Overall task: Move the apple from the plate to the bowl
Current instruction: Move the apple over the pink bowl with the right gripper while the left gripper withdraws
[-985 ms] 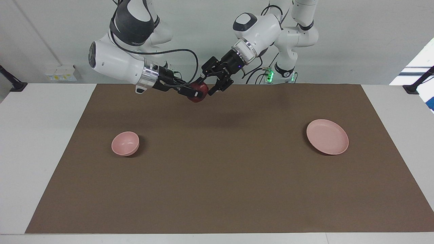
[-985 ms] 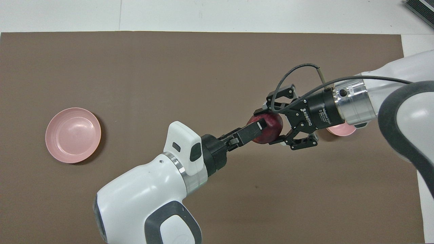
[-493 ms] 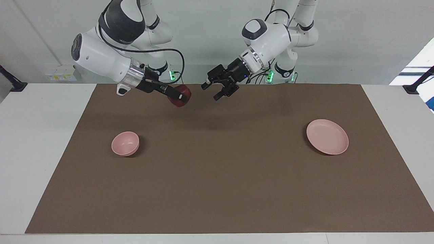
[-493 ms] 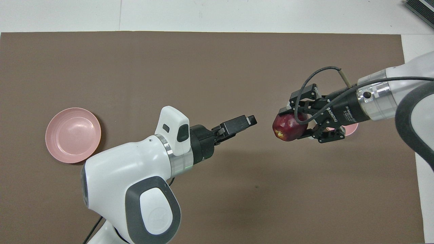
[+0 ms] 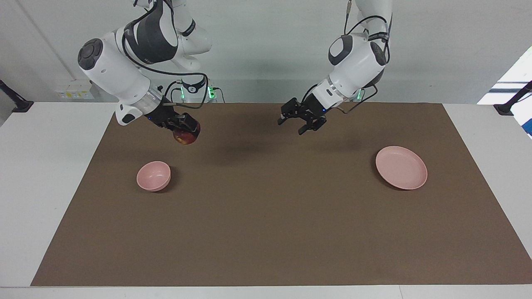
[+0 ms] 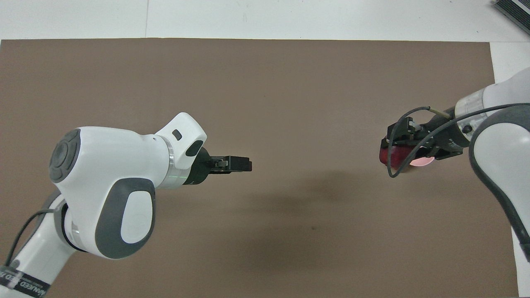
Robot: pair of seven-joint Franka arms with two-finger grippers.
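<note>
Apple [image 5: 186, 135]: I have it clamped in the right gripper [image 5: 185, 129], in the air, high up, nearing the bowl [image 5: 153, 176] but not yet over it.
Change: a second ago both grippers met on it mid-table; handover done.
Left gripper [image 5: 302, 121]: fingers apart, empty, pulling back toward the bare plate [image 5: 401, 167].
Meaning: I reckon only lowering and release remain.

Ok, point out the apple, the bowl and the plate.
apple [image 5: 185, 136], facing view, its lower red side below the right gripper.
bowl [image 5: 153, 175], facing view, its inner wall.
plate [image 5: 401, 167], facing view, its bare middle.
</note>
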